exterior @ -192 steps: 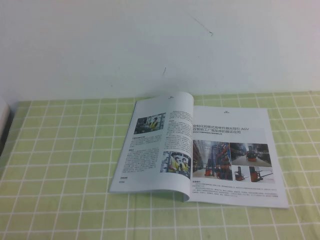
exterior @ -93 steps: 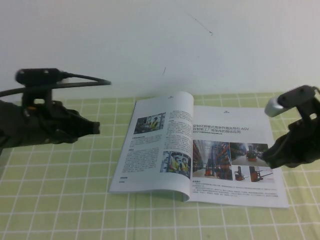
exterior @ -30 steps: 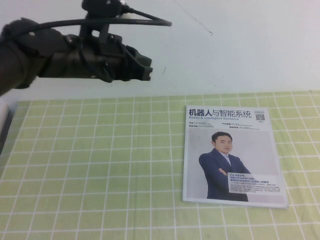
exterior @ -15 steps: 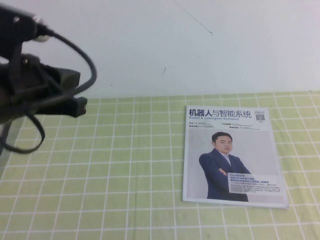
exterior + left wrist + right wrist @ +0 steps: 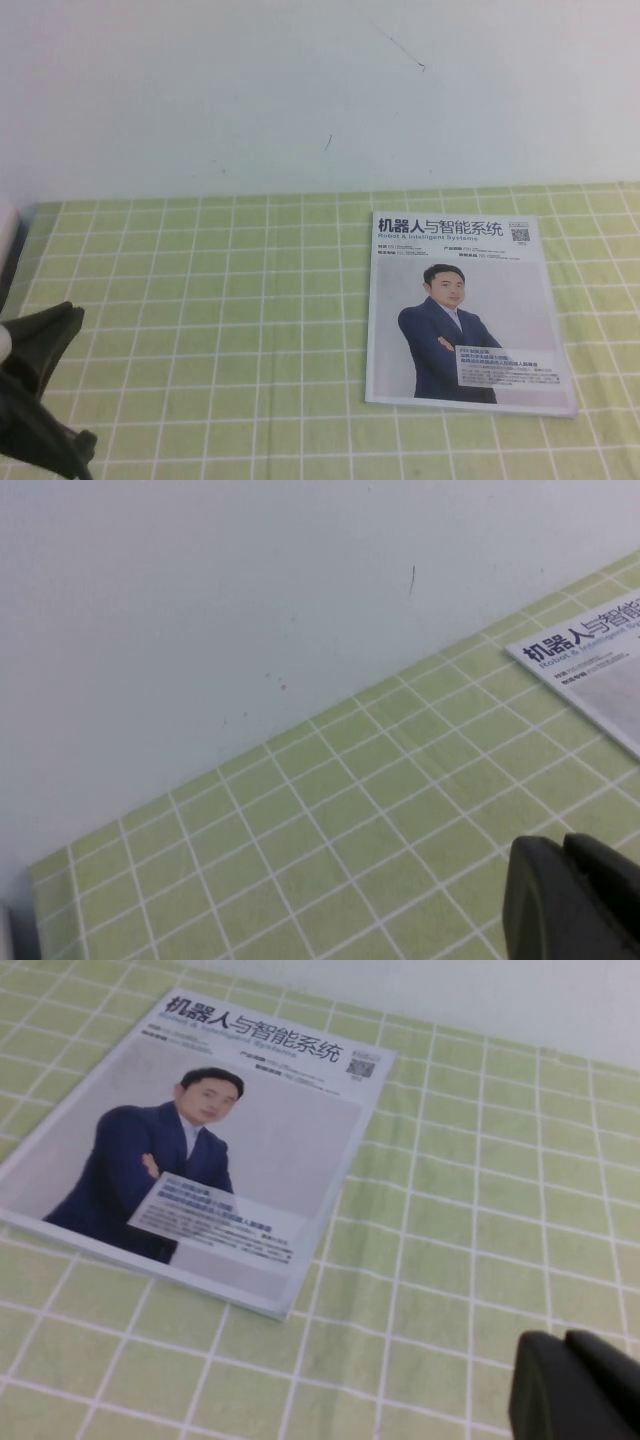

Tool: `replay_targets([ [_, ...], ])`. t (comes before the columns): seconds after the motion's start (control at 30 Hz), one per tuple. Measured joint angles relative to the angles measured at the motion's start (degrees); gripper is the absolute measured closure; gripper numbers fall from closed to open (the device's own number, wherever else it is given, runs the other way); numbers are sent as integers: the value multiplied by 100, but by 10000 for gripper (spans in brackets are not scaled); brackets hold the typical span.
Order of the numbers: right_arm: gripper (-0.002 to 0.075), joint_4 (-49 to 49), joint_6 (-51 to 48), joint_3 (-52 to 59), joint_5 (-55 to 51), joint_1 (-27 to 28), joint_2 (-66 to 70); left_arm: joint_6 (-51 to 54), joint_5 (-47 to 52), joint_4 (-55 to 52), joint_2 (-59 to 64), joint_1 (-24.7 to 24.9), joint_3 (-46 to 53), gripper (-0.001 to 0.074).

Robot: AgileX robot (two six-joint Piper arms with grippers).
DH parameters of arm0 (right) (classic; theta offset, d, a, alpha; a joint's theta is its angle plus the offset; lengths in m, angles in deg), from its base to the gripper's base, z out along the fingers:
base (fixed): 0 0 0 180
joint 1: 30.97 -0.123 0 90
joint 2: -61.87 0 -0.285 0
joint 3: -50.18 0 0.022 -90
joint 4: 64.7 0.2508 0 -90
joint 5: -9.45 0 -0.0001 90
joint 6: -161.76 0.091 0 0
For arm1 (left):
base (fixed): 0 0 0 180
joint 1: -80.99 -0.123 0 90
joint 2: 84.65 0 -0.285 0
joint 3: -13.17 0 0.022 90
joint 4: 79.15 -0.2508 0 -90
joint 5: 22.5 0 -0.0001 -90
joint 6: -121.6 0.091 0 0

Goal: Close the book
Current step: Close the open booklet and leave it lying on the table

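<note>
The book [image 5: 460,310] lies closed and flat on the green checked cloth, right of centre, front cover up with a man in a dark suit on it. The right wrist view shows the whole book [image 5: 200,1150], and one corner of the book [image 5: 600,650] reaches into the left wrist view. My left gripper [image 5: 567,852] is shut on nothing, low over the cloth far to the left of the book; its arm [image 5: 40,390] shows at the bottom left corner of the high view. My right gripper [image 5: 565,1345] is shut and empty, off to the book's right, outside the high view.
A white wall [image 5: 320,90] rises straight behind the cloth's far edge. A white object [image 5: 8,240] pokes in at the left edge. Bare checked cloth [image 5: 220,300] stretches between the left arm and the book.
The book, open three seconds ago, now lies closed. The left arm has dropped from high at the upper left to the bottom left corner. The right arm has left the high view.
</note>
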State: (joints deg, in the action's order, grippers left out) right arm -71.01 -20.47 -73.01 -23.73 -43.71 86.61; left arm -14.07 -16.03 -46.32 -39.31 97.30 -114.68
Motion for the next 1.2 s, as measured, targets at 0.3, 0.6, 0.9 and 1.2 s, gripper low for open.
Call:
replay_targets([
  [0.3, 729, 549, -10, 33, -244, 0, -133, 84, 111, 91, -638, 0, 645, 739],
  [0.6, 729, 558, -10, 33, -458, 0, -133, 100, 232, 104, -651, 0, 657, 739],
  [0.9, 729, 572, -19, 33, -462, 0, -133, 100, 254, 104, -651, 0, 679, 739],
  [1.2, 729, 599, -23, 33, -475, 0, -137, 100, 10, 97, -1033, -110, 836, 739],
])
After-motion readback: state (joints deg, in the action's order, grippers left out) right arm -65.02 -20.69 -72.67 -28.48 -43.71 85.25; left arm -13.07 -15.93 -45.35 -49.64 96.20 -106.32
